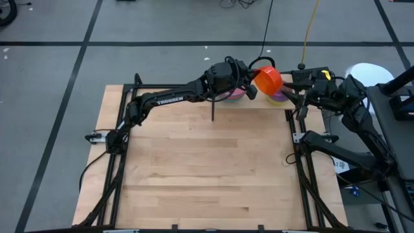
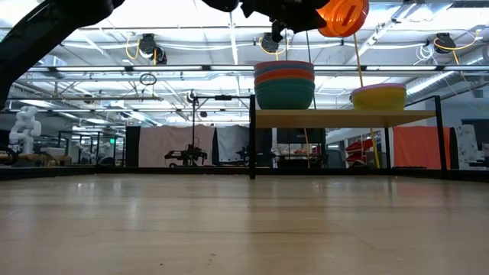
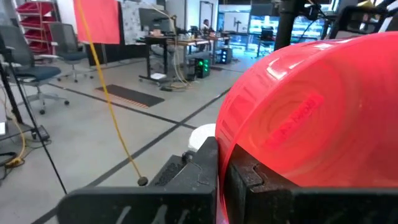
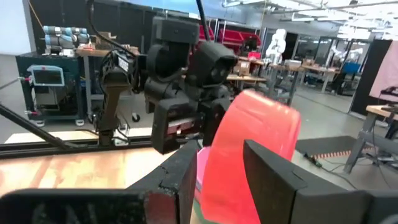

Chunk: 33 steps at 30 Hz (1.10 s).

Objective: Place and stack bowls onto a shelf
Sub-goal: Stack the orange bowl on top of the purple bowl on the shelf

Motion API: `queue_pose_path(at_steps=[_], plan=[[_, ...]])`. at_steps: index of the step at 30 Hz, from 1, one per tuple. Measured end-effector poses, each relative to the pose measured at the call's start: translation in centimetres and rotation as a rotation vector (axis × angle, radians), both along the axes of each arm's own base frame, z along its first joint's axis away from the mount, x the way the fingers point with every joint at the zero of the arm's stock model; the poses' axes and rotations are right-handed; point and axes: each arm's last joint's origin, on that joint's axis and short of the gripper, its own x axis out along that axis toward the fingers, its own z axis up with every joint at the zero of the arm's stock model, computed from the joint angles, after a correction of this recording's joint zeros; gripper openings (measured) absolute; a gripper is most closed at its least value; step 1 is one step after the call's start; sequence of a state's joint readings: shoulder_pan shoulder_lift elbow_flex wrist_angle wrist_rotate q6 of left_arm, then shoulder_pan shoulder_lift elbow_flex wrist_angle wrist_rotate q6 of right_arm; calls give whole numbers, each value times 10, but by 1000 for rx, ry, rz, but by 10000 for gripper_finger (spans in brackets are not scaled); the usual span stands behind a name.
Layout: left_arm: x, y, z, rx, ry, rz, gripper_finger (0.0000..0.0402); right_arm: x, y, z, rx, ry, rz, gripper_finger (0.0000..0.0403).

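The near part of the tabletop is being left bare. At the far edge, the shelf is being supported on black posts. On its left part a stack of bowls is being carried, with a teal bowl at the bottom, an orange one above it and a purple one at the top. On its right part a yellow bowl is being carried.

Above the shelf, between the stack and the yellow bowl, the orange-red bowl is being held tilted on its side, clear of the shelf. Its rim is being clamped by the closed fingers of the left gripper, reaching in from the left. The right gripper is being held just beside the bowl on the right, its fingers part open on either side of the bowl's wall; whether they are touching it cannot be told.
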<state>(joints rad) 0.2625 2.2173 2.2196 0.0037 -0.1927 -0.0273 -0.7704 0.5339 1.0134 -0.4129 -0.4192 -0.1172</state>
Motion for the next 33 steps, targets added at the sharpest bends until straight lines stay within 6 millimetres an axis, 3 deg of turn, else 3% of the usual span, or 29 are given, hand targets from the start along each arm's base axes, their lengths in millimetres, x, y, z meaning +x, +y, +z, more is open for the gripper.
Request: queue_pose_path(at_steps=[8,17,26,33], plan=[[-4,11,0,-4,-1,93,3,5,-5,-2,26,21,-3,123],[-6,13,2,-30,-40,216,3,19,-22,-9,55,88,-109,123],[-7,14,5,-45,-85,260,3,36,-40,-10,52,86,-115,123],[-5,10,4,-52,-86,260,3,45,-41,-11,31,108,-183,106]])
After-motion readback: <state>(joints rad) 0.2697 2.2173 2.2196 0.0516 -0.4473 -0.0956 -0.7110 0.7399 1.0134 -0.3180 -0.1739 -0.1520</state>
